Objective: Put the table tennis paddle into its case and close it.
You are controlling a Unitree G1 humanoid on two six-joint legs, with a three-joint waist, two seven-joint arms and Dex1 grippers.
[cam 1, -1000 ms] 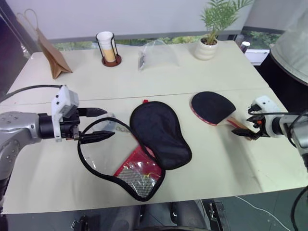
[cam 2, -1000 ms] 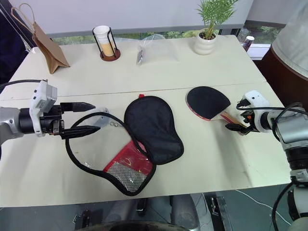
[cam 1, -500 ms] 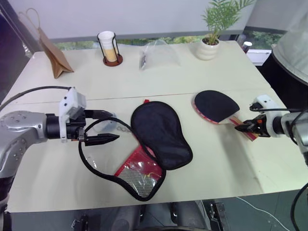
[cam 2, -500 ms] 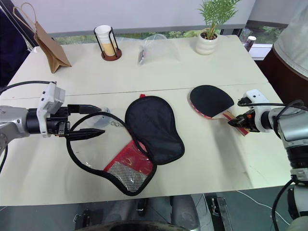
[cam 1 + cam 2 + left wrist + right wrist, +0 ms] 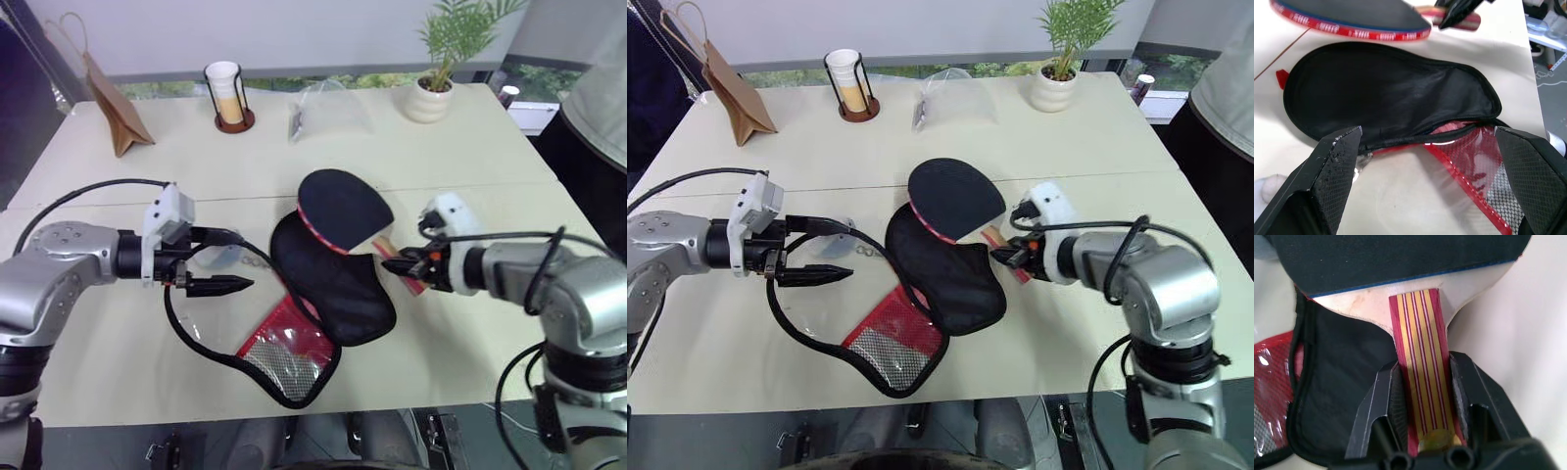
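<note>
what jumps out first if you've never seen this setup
The table tennis paddle, raised above the middle of the table, its striped handle clamped in the right gripper. Just under it lies the case, spread open, with the left gripper open at its left rim.

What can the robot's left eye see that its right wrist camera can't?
Only the left eye view shows the left tool, open beside the case's rim, plus the potted plant, paper bag and cup holder at the table's far edge. The right wrist view shows the handle's red and yellow stripes closer up. Both show the right tool shut on the paddle over the open case.
</note>
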